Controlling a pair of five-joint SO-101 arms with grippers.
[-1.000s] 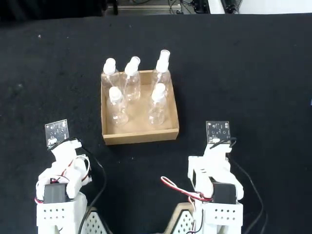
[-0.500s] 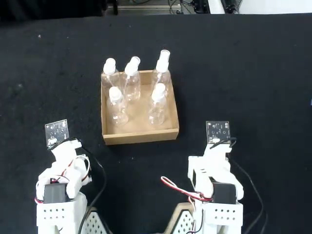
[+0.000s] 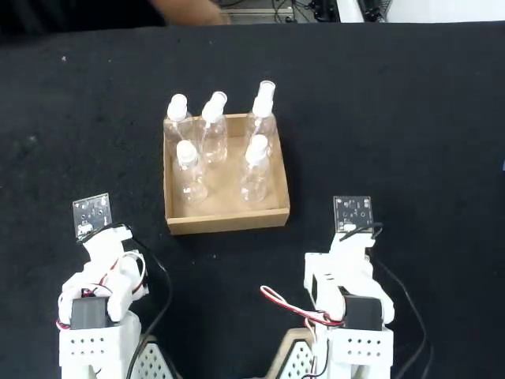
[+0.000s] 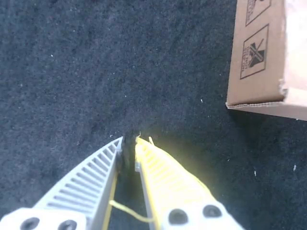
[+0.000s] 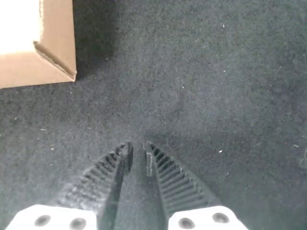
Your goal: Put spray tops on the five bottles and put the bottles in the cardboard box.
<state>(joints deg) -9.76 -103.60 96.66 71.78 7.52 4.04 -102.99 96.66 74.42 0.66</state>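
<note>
Five bottles (image 3: 190, 178) in cardboard box (image 3: 229, 220), black cloth table (image 3: 394, 118), cables (image 3: 304, 9) beyond, left hand (image 4: 128, 144) and right hand (image 5: 136, 152) clenched empty

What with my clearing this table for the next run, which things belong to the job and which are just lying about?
Belong to the job: five bottles, spray tops on, standing in the cardboard box; left gripper and right gripper, both near the box.
Just lying about: black table cloth; cables beyond the table's far edge.
</note>
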